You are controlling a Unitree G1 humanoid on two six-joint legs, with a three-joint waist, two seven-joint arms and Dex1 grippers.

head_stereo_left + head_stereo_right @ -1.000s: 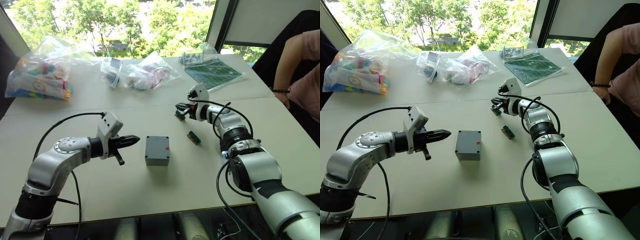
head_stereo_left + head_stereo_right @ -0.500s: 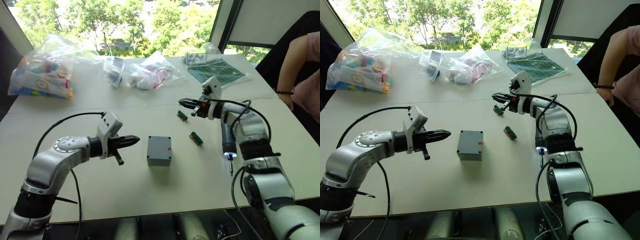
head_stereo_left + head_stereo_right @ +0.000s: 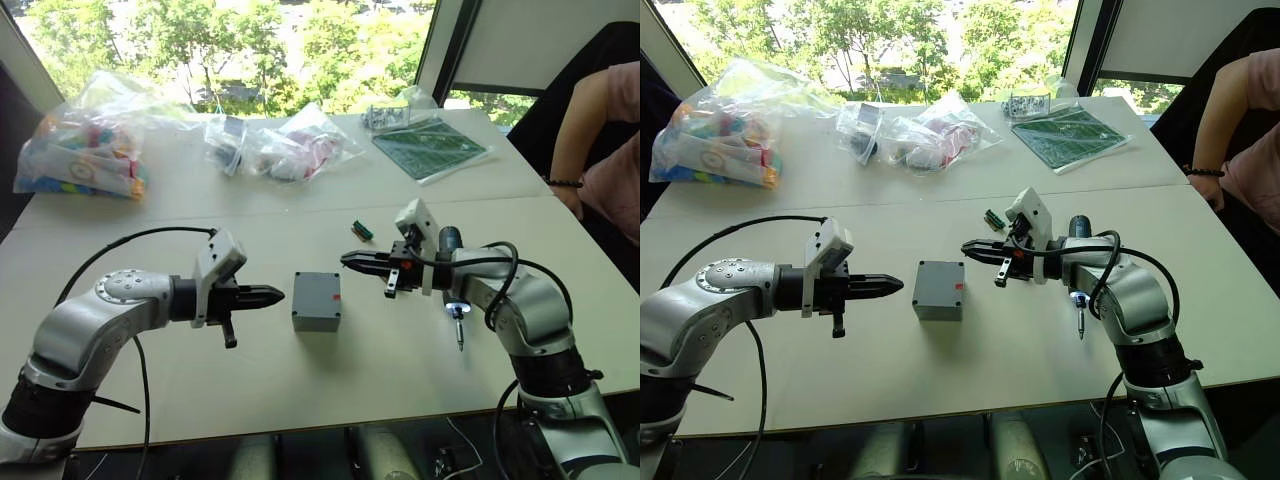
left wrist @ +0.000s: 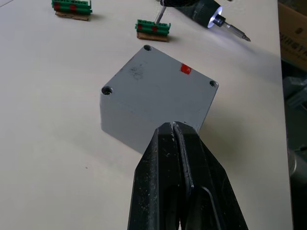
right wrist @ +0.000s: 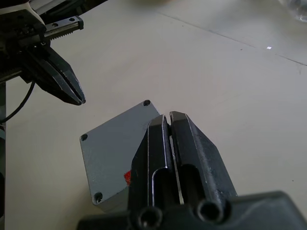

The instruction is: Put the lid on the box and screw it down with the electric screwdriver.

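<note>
The grey box (image 3: 317, 300) stands mid-table with a flat top, corner screw holes and a small red spot (image 4: 185, 69). The lid is out of view as a separate piece. My left gripper (image 3: 278, 294) is shut and empty, pointing at the box's left side with a small gap. From the other side my right gripper (image 3: 347, 259) points at the box, also shut and empty, hovering a little above the table. The black electric screwdriver (image 3: 1076, 298) lies on the table under my right forearm, its tip light on and its bit toward the near edge.
Two small green connectors (image 4: 152, 28) (image 4: 72, 6) lie beyond the box. Clear plastic bags of parts (image 3: 80, 145) (image 3: 290, 145) and a green board (image 3: 430, 147) sit along the far side. A person's arm (image 3: 590, 120) rests at the table's right edge.
My right gripper has swung from the green connectors at the far side back and up to the box's right side. The left gripper has stayed close to the box's left side.
</note>
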